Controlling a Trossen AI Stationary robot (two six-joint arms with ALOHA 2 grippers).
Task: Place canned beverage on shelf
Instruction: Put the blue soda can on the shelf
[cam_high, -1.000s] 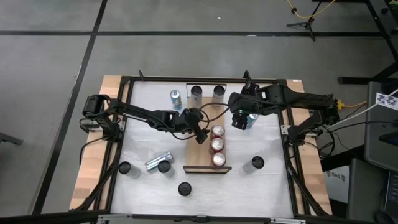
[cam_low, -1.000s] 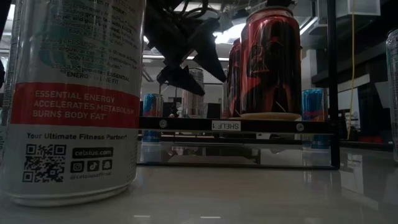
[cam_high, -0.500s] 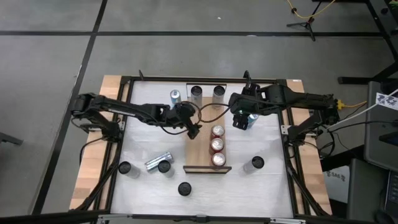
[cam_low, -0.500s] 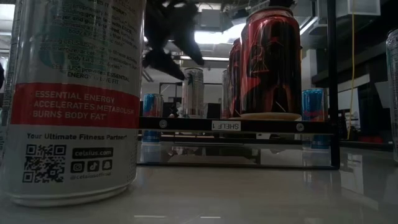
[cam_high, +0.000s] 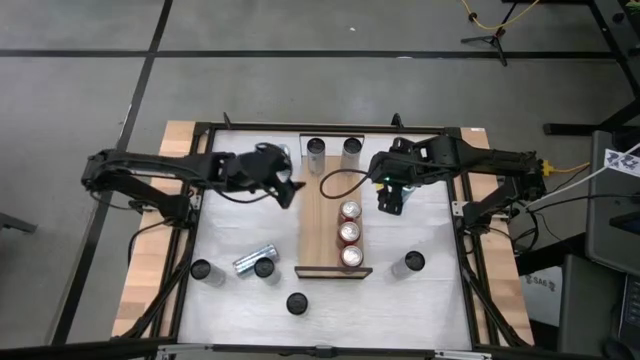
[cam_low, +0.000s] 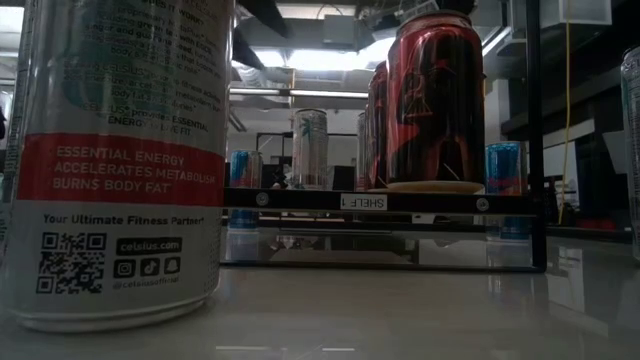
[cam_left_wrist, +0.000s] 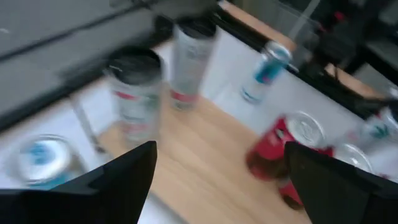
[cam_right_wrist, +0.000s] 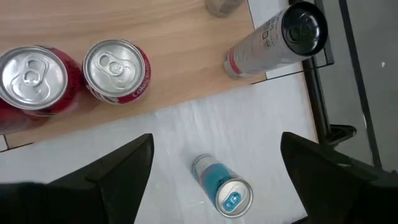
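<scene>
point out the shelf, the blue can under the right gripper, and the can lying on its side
shelf (cam_high: 318, 225): high view, bare wood left of the red cans.
blue can (cam_right_wrist: 226, 194): right wrist view, its silver top.
can lying on its side (cam_high: 252, 260): high view, middle of its silver body.

Three cans (cam_high: 349, 233) are standing in a row on the shelf's (cam_high: 318, 215) right half, toward its near end, and two more (cam_high: 333, 150) are sitting at its far end. A tipped can (cam_high: 254, 259) is lying on the desk (cam_high: 430, 300) left of the shelf.
</scene>
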